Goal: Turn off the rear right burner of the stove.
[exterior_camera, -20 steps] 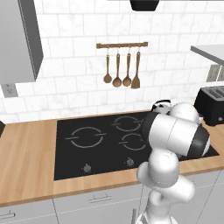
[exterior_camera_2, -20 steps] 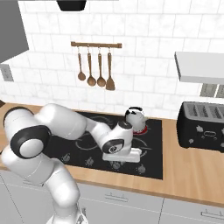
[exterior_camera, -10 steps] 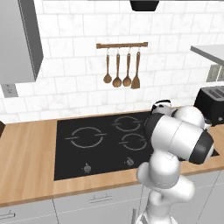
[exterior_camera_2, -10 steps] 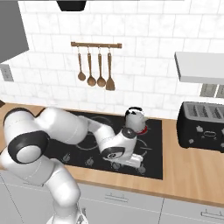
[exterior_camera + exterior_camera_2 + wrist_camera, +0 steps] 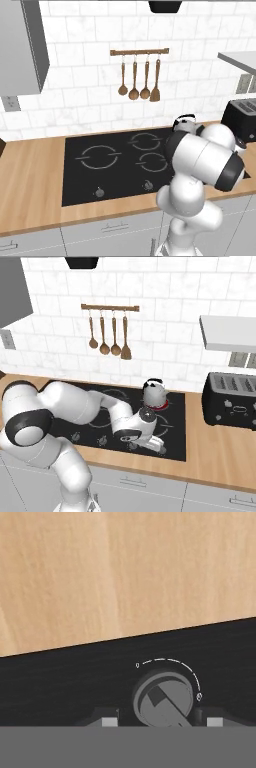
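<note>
Arm has swung further right and low over the last second. In the right base view the gripper now hangs at the stove's front right corner, past where it sat mid-row a moment back. The base hasn't moved; the spoons and toaster hold their places in frame.

In the hand view a knob sits dead centre between the two fingertips, one pad each side, with the dial arc and its tick marks above it. The pads look apart and straddling the knob, no contact that I can confirm. The knob's pointer is rotated off the arc's end mark, so my read is it's still on.

The rear right burner is at the back right of the glass, under the kettle, with a red glow showing around the kettle's base. That also says still lit.

What the shift means: the hand has gone from travelling along the knob row to lining up on one knob at the right end. That's probably the one for the rear right zone, but I can't read any label to prove it. The left base view is no help; the arm's own elbow blocks the right side of the stove.

Next it needs to close on the knob and twist back to zero. Risk: the pads slip on the small round cap if the closure is off-centre.
</note>
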